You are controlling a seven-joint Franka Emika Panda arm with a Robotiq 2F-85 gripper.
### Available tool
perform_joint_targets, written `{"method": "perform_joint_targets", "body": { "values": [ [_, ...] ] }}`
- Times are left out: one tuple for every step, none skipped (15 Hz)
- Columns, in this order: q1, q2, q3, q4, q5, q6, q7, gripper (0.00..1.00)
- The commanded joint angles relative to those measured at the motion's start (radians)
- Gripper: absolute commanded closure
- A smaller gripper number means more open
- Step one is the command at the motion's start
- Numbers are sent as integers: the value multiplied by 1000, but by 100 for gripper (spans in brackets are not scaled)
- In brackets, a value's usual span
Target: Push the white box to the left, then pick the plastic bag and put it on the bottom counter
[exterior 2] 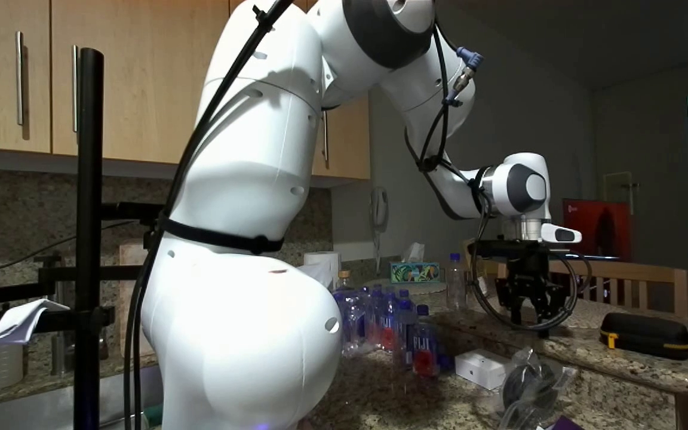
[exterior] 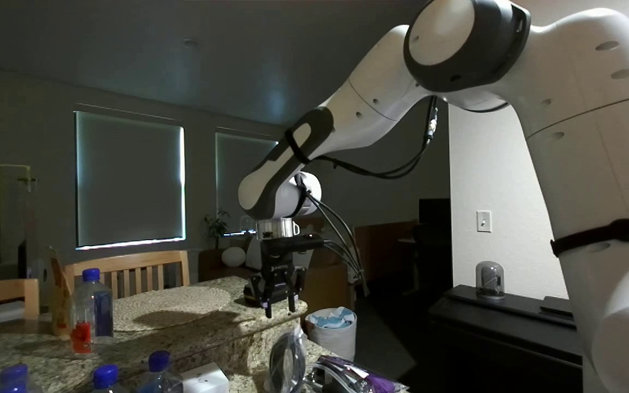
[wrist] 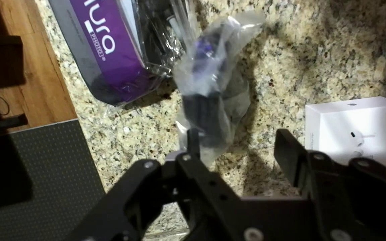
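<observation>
A clear plastic bag [wrist: 209, 73] with a dark coiled item in it lies on the speckled bottom counter [wrist: 300, 67]. The same bag [exterior 2: 529, 388] shows beside the step to the raised tier in an exterior view. To its right in the wrist view is the white box [wrist: 357, 130], a small carton; part of it is behind my right finger. My gripper [wrist: 238, 135] stands open, nothing between its fingers. In both exterior views the gripper [exterior: 280, 310] hangs above the bag, fingers down. The left finger overlaps the bag's near end in the wrist view, apparently from above.
A purple-and-grey package [wrist: 109, 50] in clear wrap lies left of the bag, near the counter edge. Several water bottles [exterior 2: 421, 349] crowd beyond the white box. A black zip case [exterior 2: 645, 335] sits on the raised tier [exterior 2: 624, 364], as does a single bottle [exterior: 93, 305].
</observation>
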Motion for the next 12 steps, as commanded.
{"method": "perform_joint_targets", "body": {
  "values": [
    [-4,-24,8,-20,-15,30,0,9],
    [-4,-24,7,-20,-17,39,3,4],
    [-4,-24,6,-22,-19,49,6,1],
    [-5,-23,5,-22,-21,57,7,0],
    [-5,-22,5,-22,-21,65,8,0],
    [-5,-21,4,-21,-22,69,9,0],
    [-4,-19,4,-20,-23,73,11,0],
    [-3,-15,3,-16,-27,69,12,0],
    [-3,-15,4,-13,-26,60,8,0],
    [-5,-18,7,-11,-18,45,-5,0],
    [-9,-26,11,-13,-3,25,-30,0],
    [-12,-35,17,-15,10,2,-55,0]
  ]
}}
